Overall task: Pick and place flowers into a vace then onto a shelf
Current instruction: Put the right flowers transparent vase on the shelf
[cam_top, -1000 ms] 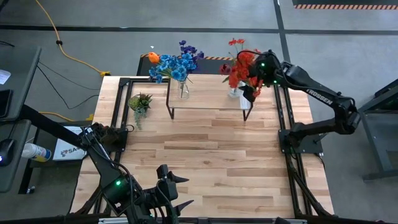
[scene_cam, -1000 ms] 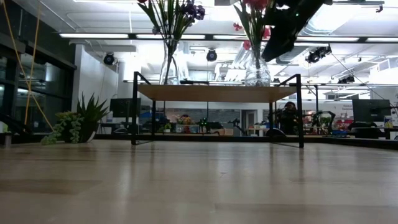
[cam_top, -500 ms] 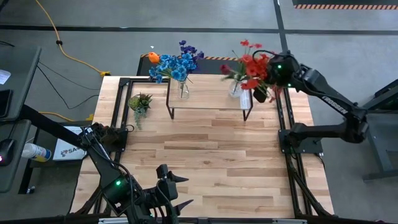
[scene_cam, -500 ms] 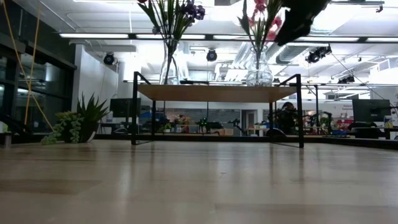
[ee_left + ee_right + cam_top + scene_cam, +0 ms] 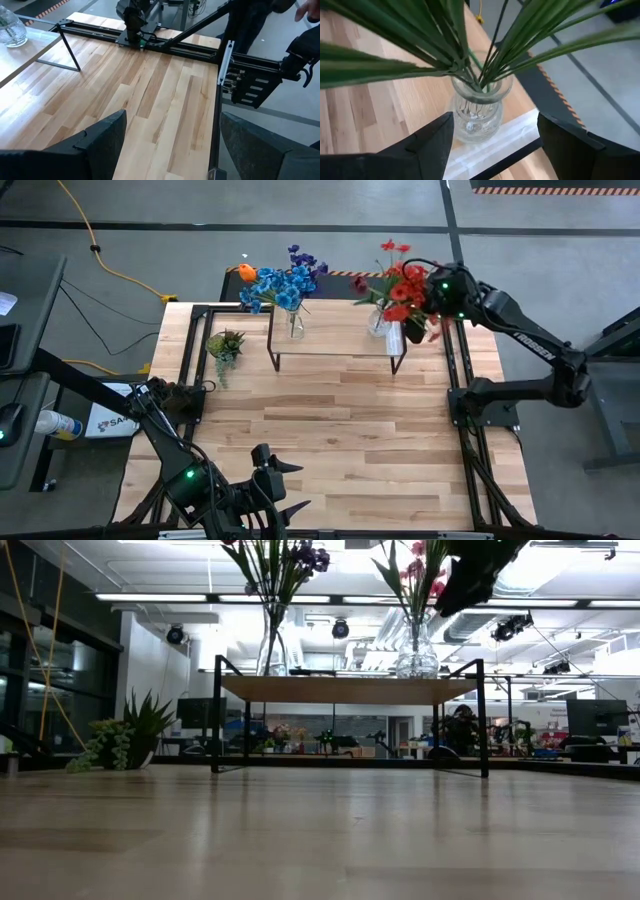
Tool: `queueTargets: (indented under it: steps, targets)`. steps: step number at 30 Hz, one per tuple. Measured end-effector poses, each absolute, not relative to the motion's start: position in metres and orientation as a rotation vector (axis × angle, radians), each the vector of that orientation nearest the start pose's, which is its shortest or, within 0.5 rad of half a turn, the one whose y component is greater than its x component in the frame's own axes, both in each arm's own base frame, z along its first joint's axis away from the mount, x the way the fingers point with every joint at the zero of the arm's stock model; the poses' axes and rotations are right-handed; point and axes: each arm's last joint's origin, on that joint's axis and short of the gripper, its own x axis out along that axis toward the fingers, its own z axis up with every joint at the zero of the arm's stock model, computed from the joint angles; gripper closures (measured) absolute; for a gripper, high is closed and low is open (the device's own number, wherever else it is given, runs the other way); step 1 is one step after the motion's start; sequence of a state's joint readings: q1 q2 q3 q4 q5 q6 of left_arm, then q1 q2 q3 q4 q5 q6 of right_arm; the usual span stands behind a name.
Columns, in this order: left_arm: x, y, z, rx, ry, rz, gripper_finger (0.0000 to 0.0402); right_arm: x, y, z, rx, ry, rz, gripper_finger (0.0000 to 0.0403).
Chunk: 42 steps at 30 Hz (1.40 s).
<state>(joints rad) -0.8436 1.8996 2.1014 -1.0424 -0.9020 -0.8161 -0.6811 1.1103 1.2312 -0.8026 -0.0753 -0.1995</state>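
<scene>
The shelf [image 5: 335, 360] stands at the table's far side and shows in the low view as a shelf [image 5: 350, 690] on black legs. Two glass vases stand on it. The left vase [image 5: 294, 326] holds blue, purple and orange flowers [image 5: 280, 285]. The right vase [image 5: 477, 107] holds red flowers [image 5: 400, 285] on green stems [image 5: 470, 65]. My right gripper [image 5: 415, 332] hovers open above and just right of the red-flower vase [image 5: 416, 650], its fingers apart on either side without touching. My left gripper [image 5: 285, 488] waits open at the table's near edge.
A small spiky green plant [image 5: 225, 345] sits on the table left of the shelf. Black frame rails [image 5: 455, 380] run along the table's sides. Bare wood [image 5: 330, 430] stretches between the shelf and my left gripper. A person's dark clothing [image 5: 250, 25] shows beyond the table.
My right gripper has risen and drawn away from the red-flower vase toward the table's right and far side, then eased slightly back. The red flowers, bunched a second ago, have spread out and swayed. The vase has stayed on the shelf.
</scene>
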Motion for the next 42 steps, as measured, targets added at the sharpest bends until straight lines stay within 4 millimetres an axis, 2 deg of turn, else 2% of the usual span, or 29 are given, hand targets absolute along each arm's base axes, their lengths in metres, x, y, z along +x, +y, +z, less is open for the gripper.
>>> queueTargets:
  steps: [7, 18, 42]
  targets:
    - [0.276, -0.277, 0.397, -0.152, 0.466, 0.26, 0.0048, 0.178, -0.142, 0.356, 0.09, 0.768, -0.512, 0.0125]
    - [0.276, -0.276, 0.397, -0.141, 0.474, 0.263, 0.0048, 0.171, -0.143, 0.348, 0.03, 0.916, -0.641, 0.0125]
    - [0.276, -0.276, 0.397, -0.146, 0.47, 0.262, 0.0048, 0.161, -0.139, 0.352, -0.047, 0.98, -0.741, 0.0125]
